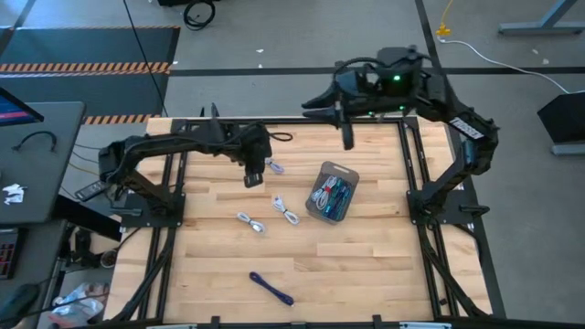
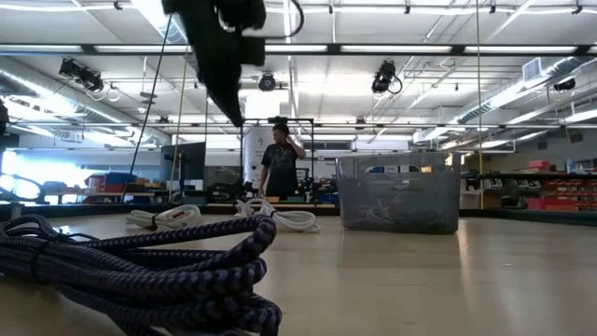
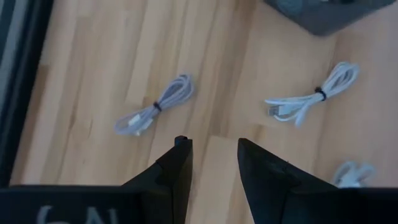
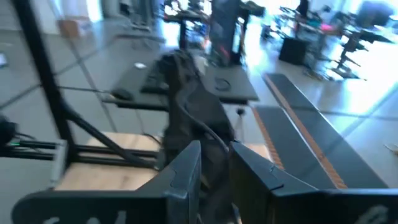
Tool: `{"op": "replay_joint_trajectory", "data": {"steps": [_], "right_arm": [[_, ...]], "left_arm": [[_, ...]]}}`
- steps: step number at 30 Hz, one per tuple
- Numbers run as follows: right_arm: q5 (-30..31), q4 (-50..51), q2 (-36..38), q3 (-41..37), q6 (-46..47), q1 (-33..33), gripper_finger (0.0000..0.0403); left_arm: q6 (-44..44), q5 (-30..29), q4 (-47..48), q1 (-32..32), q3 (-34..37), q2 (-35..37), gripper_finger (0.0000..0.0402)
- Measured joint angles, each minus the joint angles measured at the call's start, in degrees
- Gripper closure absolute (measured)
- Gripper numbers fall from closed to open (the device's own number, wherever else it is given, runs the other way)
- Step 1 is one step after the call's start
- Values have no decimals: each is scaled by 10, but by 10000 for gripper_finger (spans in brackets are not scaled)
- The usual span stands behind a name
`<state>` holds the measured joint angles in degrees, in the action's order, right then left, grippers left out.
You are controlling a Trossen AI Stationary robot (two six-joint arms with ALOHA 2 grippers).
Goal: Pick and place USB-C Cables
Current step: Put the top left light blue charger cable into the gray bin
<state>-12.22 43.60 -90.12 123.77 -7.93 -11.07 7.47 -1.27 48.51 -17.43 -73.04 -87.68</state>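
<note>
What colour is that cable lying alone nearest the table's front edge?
Dark blue-purple cable, braided; the low view shows it best.

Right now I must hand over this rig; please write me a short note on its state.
Left gripper: jaws open, empty, above the loose white cables.
Right gripper: raised at the table's far edge, moving.
Done: several cables already lie in the grey tray.
Left: three white cables and one dark blue-purple cable near the front edge.

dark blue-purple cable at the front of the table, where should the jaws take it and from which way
Grip the dark blue-purple cable at mid-length, coming straight down. It lies flat on the wooden table as a long thin bundle running diagonally, alone, so jaws set across its narrow width should close on all strands. The left gripper is likely the nearer one.
</note>
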Motion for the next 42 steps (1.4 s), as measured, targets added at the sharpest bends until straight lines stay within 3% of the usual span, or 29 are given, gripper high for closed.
{"op": "replay_joint_trajectory", "data": {"steps": [5, 12, 21, 30, 42], "right_arm": [[-34, 20, 8, 14, 4, 9, 315], [-109, 4, 11, 14, 51, 9, 315], [-176, -111, 11, 14, 124, 11, 315], [-264, -277, 11, 14, 153, 43, 315], [-264, -331, 11, 14, 153, 89, 315]], "left_arm": [[91, 16, -70, -9, 52, -6, 263], [210, 17, -83, -3, 56, -52, 224], [366, 0, -117, -26, 56, -141, 185], [423, -27, -172, -75, 56, -175, 195], [449, 40, -173, -102, 56, -176, 194]]}}
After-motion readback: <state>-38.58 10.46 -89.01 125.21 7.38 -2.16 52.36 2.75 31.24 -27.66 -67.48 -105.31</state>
